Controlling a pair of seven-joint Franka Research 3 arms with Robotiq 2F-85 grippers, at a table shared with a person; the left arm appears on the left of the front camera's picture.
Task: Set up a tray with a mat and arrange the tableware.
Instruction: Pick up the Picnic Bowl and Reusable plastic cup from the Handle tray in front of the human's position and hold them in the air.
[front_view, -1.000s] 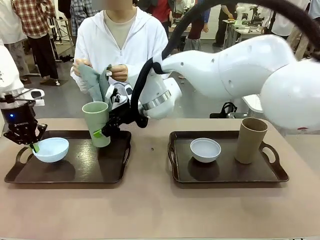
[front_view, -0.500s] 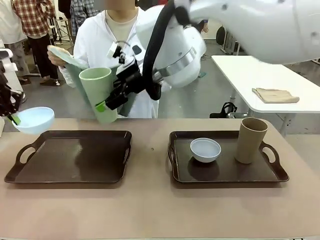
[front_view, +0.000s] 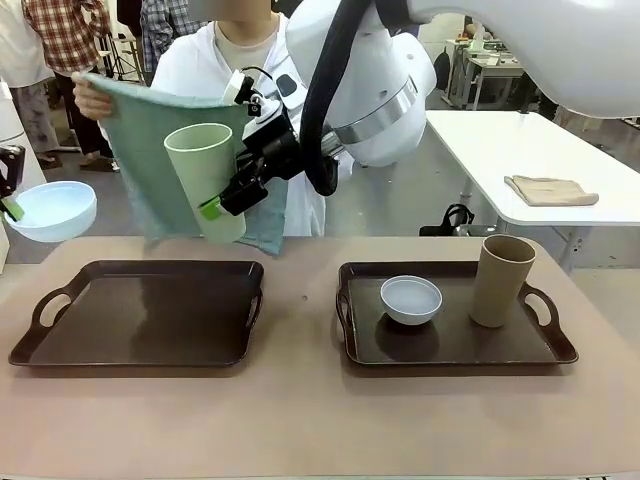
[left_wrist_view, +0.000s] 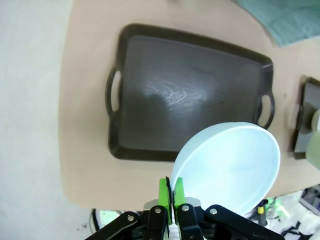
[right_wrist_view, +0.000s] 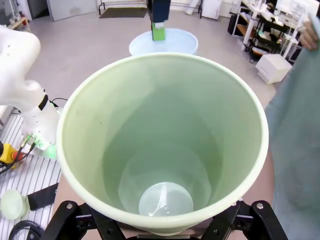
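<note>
Beige table (front_view: 310, 425), dark left tray (front_view: 150, 320), dark right tray (front_view: 450, 347)
</note>
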